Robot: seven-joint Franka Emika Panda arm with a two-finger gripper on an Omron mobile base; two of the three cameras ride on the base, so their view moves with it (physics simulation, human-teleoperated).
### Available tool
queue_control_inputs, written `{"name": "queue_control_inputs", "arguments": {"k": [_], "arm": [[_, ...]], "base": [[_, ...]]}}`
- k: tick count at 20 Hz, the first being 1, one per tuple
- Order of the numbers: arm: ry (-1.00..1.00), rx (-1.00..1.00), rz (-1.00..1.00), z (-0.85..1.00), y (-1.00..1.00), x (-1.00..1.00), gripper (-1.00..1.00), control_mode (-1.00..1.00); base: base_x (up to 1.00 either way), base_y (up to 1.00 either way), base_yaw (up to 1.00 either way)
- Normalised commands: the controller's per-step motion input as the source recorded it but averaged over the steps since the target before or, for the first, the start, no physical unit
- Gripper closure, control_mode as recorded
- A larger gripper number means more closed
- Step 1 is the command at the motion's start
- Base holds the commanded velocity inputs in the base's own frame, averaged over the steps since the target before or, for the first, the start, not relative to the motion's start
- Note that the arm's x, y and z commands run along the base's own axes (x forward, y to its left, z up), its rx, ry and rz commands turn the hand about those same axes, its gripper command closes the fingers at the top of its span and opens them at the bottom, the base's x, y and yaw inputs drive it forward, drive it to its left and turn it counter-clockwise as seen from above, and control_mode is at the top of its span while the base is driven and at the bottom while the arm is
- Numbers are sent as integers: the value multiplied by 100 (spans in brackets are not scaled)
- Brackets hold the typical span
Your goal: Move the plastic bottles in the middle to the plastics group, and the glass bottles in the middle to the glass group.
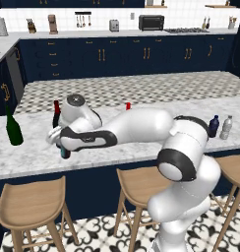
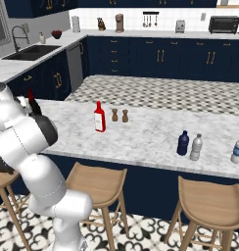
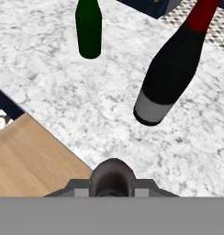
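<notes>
My gripper (image 1: 59, 141) is shut on the slim dark brown bottle (image 1: 65, 152), holding it just above the marble counter (image 1: 33, 152) near its front edge. In the hand view the bottle's dark top (image 3: 113, 175) sits between my gripper's (image 3: 113, 190) fingers. Close by stand the dark green wine bottle (image 1: 14, 129) (image 3: 88, 27) and the near-black wine bottle with a red neck (image 1: 56, 114) (image 3: 171, 69). The flat red bottle (image 2: 99, 116) stands mid-counter. Far right, the stubby dark blue bottle (image 2: 183, 143) stands beside the pale grey translucent bottle (image 2: 196, 147).
Two small brown shakers (image 2: 119, 115) stand just right of the red bottle. A white bottle with a blue label (image 2: 237, 150) is at the counter's right end. Wooden stools (image 1: 31, 199) line the counter's front, one near my hand (image 3: 31, 160).
</notes>
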Motion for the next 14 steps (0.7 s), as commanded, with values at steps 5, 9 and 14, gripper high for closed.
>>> {"name": "queue_control_inputs", "arguments": {"k": [5, 9, 14], "arm": [[0, 1, 0, -24, 17, 1, 100, -100], [0, 0, 0, -22, 14, 2, 100, -100], [-2, 0, 0, -22, 3, 2, 100, -100]], "base": [[0, 0, 0], [0, 0, 0], [0, 0, 0]]}}
